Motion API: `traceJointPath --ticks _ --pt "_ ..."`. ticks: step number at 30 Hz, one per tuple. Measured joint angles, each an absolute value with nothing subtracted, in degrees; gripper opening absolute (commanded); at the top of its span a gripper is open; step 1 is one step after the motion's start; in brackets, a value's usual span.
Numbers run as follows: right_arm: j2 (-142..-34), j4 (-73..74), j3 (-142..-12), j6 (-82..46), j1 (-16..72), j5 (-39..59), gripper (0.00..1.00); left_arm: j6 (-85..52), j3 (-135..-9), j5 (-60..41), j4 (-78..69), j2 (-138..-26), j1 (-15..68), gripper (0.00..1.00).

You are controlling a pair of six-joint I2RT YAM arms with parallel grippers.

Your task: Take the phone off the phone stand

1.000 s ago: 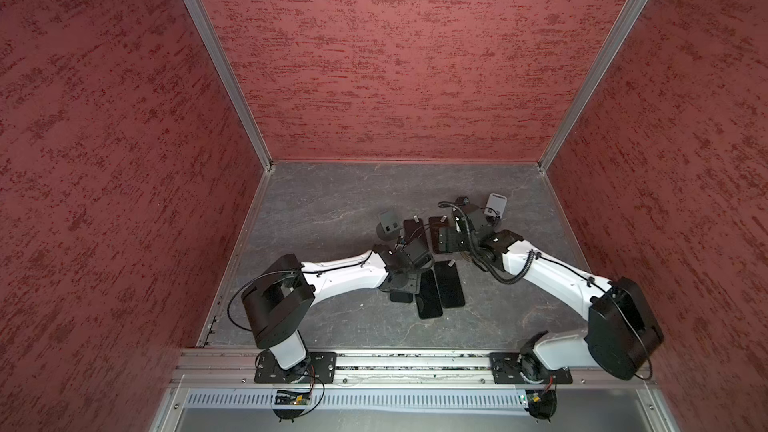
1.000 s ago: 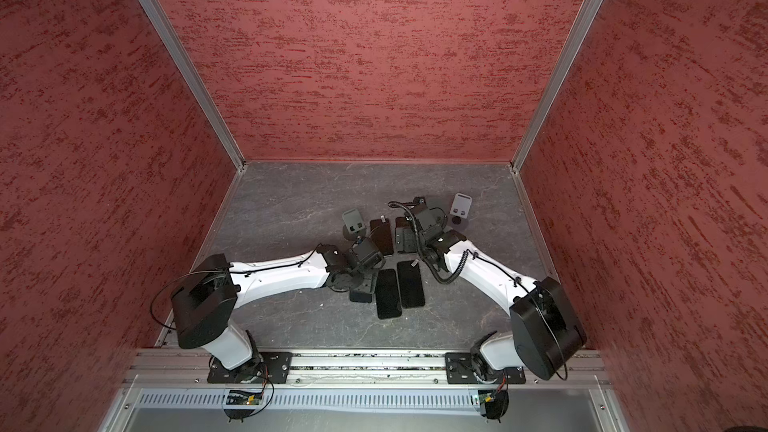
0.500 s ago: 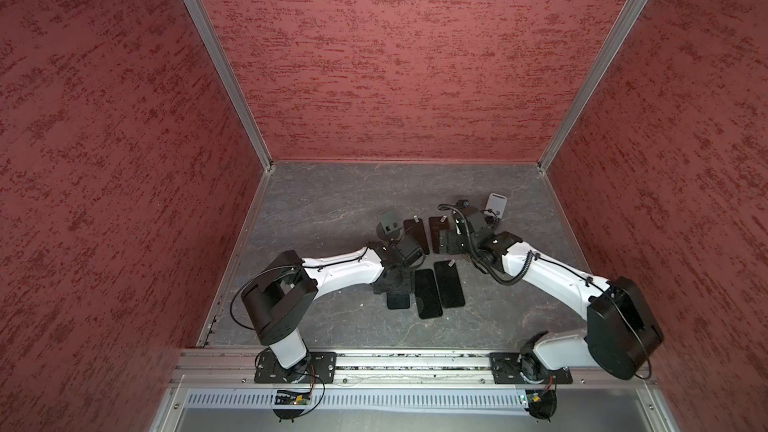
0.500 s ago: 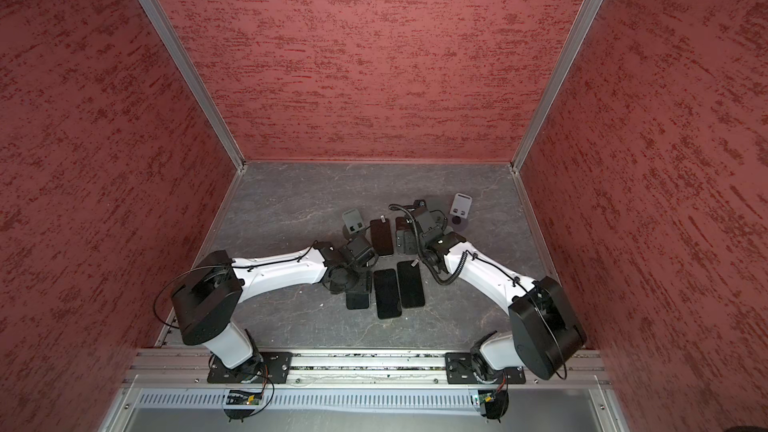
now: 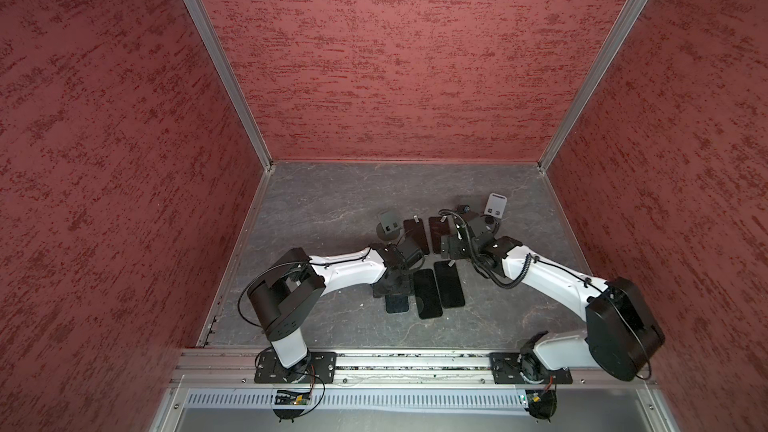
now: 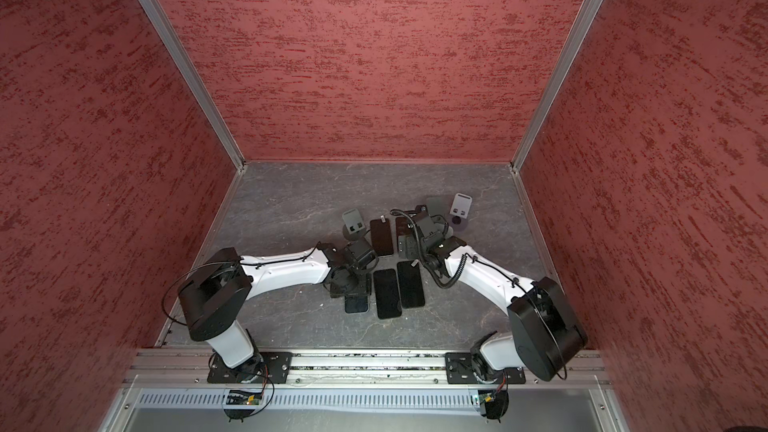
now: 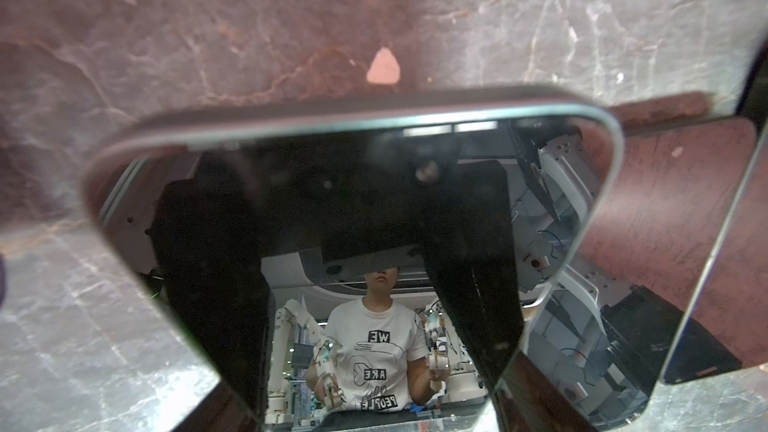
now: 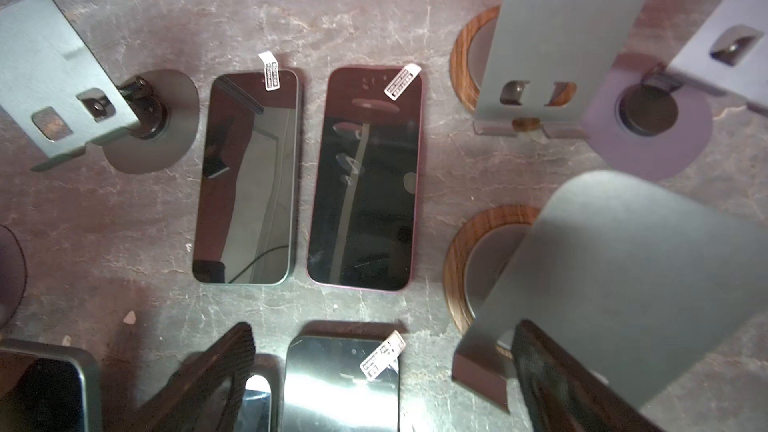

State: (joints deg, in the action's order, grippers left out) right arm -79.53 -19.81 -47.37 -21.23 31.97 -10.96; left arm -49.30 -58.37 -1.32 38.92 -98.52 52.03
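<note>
Since a second earlier, the left gripper (image 5: 392,286) had moved the phone (image 5: 397,304) only slightly toward the table's near edge, staying low beside two flat phones (image 5: 428,292).

In both top views, that gripper sat low over the table (image 5: 332,201), with the phone's end jutting out from under it. The right gripper (image 5: 451,245) hovered above the far row.

In the left wrist view, the fingers (image 7: 216,305) pinched the phone by its long edges, screen up, just beside a flat phone. Whether it touched the table could not be told.

In the right wrist view, the right gripper's jaws stood spread wide and held nothing. Below them lay two more flat phones and four stands (image 8: 573,35), all empty.

The removal looked done; only letting go appeared left.
</note>
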Motion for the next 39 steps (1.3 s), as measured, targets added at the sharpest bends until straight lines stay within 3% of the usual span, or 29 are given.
traceJointPath --ticks 14,39 --pt "-74.1 -17.6 -44.3 -22.3 31.7 -11.2 0.99 -50.5 -59.2 -1.5 39.7 -99.4 52.0 0.66" --pt "-74.0 -15.6 -42.6 -22.0 31.4 -11.6 0.99 -49.0 -64.5 -5.1 45.4 -104.0 50.2 0.74"
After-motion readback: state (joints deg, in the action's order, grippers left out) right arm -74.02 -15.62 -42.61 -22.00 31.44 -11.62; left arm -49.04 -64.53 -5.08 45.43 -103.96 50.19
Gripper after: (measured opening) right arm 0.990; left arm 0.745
